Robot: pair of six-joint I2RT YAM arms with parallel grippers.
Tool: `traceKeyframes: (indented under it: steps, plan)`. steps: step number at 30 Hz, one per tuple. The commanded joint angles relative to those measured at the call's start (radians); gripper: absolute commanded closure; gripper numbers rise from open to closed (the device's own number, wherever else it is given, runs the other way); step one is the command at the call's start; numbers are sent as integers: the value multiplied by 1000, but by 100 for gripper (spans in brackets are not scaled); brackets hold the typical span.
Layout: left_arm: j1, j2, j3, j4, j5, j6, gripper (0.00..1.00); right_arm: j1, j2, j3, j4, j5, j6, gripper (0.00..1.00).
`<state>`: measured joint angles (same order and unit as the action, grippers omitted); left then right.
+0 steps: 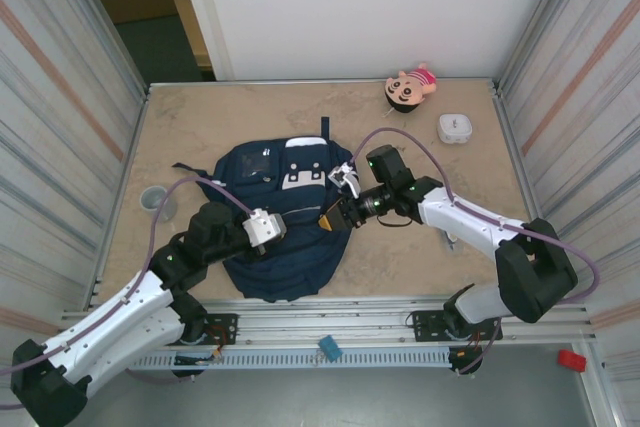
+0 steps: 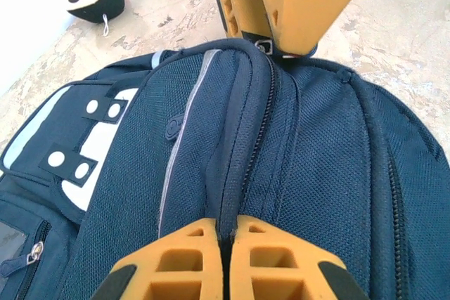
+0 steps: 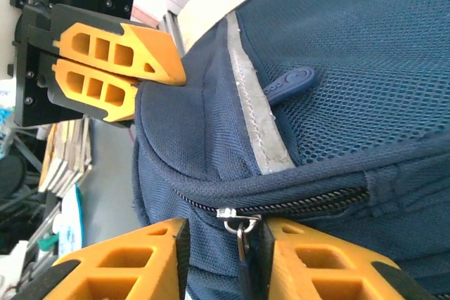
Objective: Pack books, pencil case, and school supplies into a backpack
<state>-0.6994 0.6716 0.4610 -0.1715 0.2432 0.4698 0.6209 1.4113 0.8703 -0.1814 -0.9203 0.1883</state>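
The navy backpack [image 1: 290,267] lies on the table [image 1: 200,117], zipped shut where visible, so its contents are hidden. The right tool [image 3: 222,244] is open around the zipper pull [image 3: 242,233]. Facing it, the left tool [image 2: 225,237] is clamped on the backpack's fabric fold. A grey cup [image 1: 155,199] sits left of it.

A beige, mottled stone-look table [image 1: 230,117] sits evenly lit between a ribbed grey metal panel on the left [image 1: 60,97] and its twin on the right [image 1: 590,67] (each crossed by a faint reddish stripe), with a plain white back wall [image 1: 370,7] behind and a slotted aluminium rail [image 1: 380,319] along the near edge.
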Motion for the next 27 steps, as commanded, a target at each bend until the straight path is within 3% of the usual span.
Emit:
traceKeyframes:
  steps: [1,7,13,18,27]
  plan:
    - [9,-37,36,107,1,-14,100,8,3,-11,18,-18,16,66]
    - [9,-49,31,110,-20,-16,100,6,-44,-51,10,40,20,66]
    - [9,-46,31,114,-39,-21,100,2,-75,-62,-9,65,23,83]
    - [9,-46,31,114,-46,-26,100,6,-100,-70,6,85,54,92]
    - [8,15,49,170,13,-85,100,73,-170,-39,0,175,134,97]
